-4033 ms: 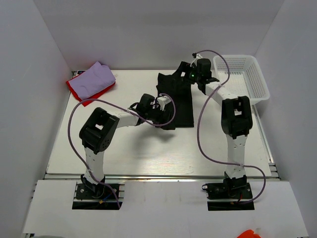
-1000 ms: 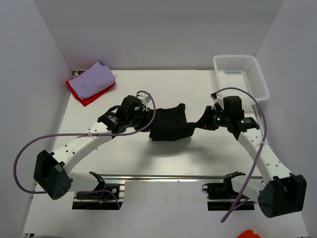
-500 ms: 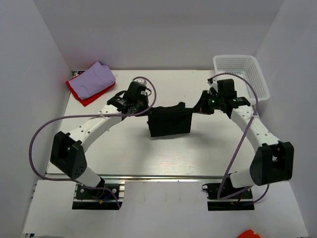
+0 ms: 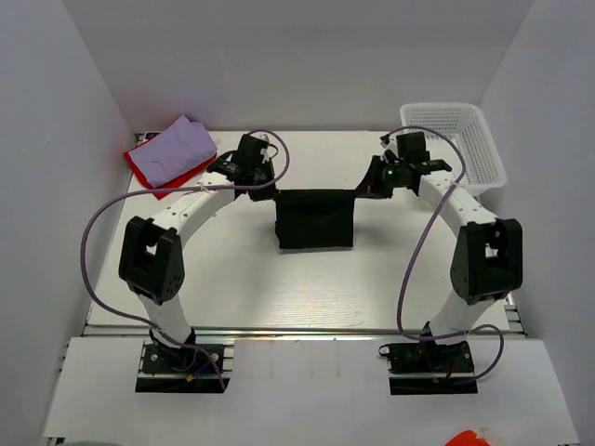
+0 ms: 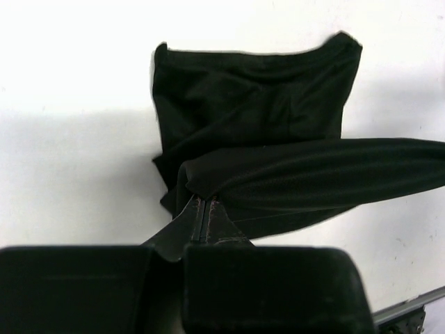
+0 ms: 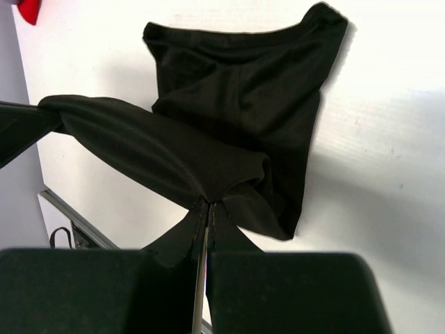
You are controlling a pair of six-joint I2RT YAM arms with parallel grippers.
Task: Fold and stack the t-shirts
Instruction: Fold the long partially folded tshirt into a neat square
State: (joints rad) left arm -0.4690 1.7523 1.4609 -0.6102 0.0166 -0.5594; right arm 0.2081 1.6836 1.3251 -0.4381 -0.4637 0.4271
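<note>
The black t-shirt (image 4: pixel 316 219) hangs stretched between both grippers above the middle of the table, its lower part draped on the surface. My left gripper (image 4: pixel 271 193) is shut on its upper left corner (image 5: pixel 201 182). My right gripper (image 4: pixel 361 191) is shut on the upper right corner (image 6: pixel 215 188). In both wrist views the cloth (image 5: pixel 250 104) lies folded below the taut held edge (image 6: pixel 139 146). The lavender t-shirt (image 4: pixel 177 149) lies folded on top of the red t-shirt (image 4: pixel 153 177) at the back left corner.
A white mesh basket (image 4: pixel 456 144) stands at the back right, close to the right arm's wrist. White walls enclose the table on three sides. A metal rail (image 4: pixel 297 328) runs along the near edge by the arm bases.
Both grippers have carried the black t-shirt away from the near side toward the back of the table and moved apart, pulling its top edge straight and taut.
</note>
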